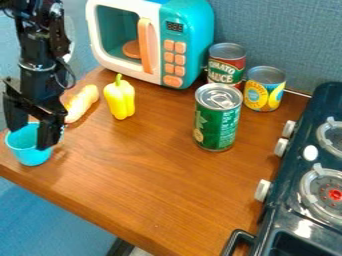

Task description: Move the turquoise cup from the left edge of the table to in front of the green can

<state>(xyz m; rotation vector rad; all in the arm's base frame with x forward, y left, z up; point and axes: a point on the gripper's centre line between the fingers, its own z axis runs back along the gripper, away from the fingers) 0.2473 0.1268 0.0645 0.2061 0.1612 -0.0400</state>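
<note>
Low, spread hand (29,138) at turquoise cup (30,154), table edge (65,201) near, cans (217,125) apart

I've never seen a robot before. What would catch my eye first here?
Probably the black robot arm at the upper left, its gripper down at a small turquoise cup near the table's edge. Next, the turquoise-and-white toy microwave with its orange handle, standing at the back. Then the bright yellow pepper just in front of it.
</note>
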